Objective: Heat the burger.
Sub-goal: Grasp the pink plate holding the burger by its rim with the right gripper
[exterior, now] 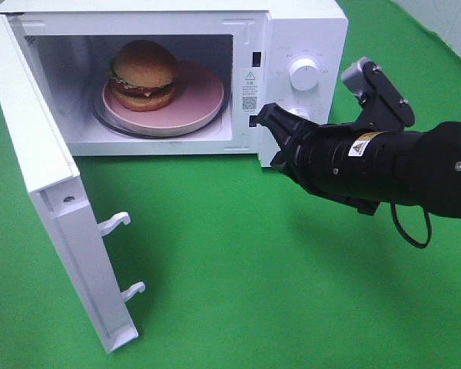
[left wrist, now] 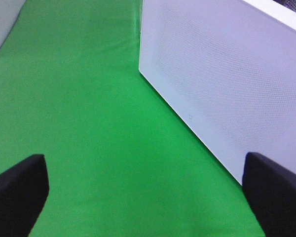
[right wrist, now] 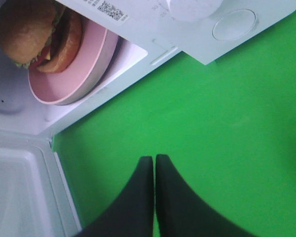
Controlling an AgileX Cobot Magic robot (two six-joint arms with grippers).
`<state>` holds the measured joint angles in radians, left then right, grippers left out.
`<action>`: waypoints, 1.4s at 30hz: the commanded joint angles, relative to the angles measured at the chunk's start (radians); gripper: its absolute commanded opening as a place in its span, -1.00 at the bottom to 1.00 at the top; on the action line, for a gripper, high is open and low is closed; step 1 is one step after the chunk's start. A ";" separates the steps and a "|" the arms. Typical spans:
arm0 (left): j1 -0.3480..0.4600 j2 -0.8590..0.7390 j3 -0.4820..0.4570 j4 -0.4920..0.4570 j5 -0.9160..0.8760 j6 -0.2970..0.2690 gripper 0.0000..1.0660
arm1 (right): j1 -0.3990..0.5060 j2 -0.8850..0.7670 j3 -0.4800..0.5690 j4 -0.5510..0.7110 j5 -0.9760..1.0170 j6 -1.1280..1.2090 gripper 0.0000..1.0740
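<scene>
The burger sits on the left part of its pink plate inside the open white microwave. The right wrist view shows the burger and the plate too. My right gripper hovers just in front of the control panel's lower part, right of the cavity opening. Its fingers are pressed together with nothing between them. My left gripper does not show in the high view. Its fingertips stand wide apart over the green cloth beside the door's outer face.
The microwave door swings out to the front left, its two latch hooks pointing right. A white knob sits on the control panel above my right gripper. Green cloth covers the table in front.
</scene>
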<state>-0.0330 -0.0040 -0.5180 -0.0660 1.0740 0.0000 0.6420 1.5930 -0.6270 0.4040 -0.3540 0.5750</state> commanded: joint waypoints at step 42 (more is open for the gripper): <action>0.003 -0.006 0.003 -0.003 -0.007 0.000 0.87 | 0.004 -0.028 -0.234 -0.274 0.785 -1.556 -0.92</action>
<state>-0.0330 -0.0040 -0.5180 -0.0660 1.0740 0.0000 0.6420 1.5770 -0.8530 0.1410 0.4260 -0.8360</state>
